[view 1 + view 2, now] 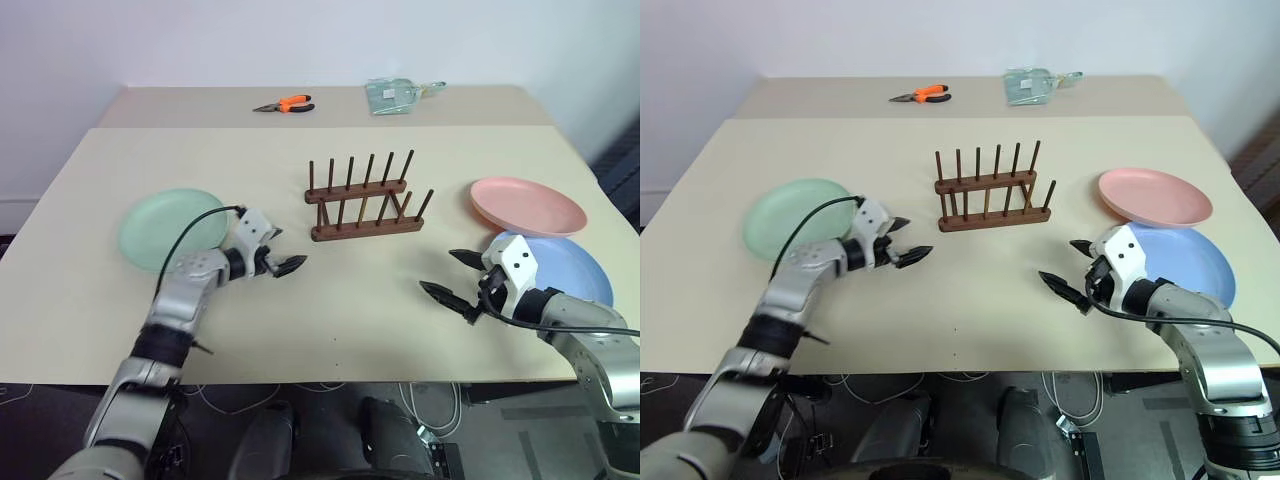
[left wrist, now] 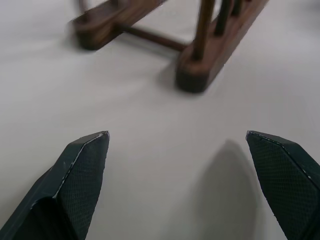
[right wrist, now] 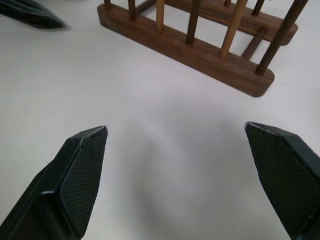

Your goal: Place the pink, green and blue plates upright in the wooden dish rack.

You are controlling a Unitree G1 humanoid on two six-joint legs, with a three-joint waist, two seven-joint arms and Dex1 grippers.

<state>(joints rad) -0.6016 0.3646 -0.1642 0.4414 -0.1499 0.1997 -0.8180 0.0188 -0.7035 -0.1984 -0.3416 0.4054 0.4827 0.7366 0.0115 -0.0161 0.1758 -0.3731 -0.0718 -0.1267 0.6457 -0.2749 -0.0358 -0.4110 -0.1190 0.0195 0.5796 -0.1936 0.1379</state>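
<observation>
The wooden dish rack (image 1: 365,205) stands empty at the middle of the beige table (image 1: 330,310). A mint green plate (image 1: 170,228) lies flat at the left. At the right a pink plate (image 1: 527,205) lies flat, with a light blue plate (image 1: 570,270) just in front of it. My left gripper (image 1: 285,250) is open over bare table between the green plate and the rack, pointing at the rack (image 2: 195,70). My right gripper (image 1: 440,272) is open and empty beside the blue plate's left edge, aimed toward the rack (image 3: 200,55).
Orange-handled pliers (image 1: 285,104) and a clear plastic item (image 1: 400,95) lie on the second table behind. Bare tabletop stretches in front of the rack between the two grippers. The table's front edge runs just below both arms.
</observation>
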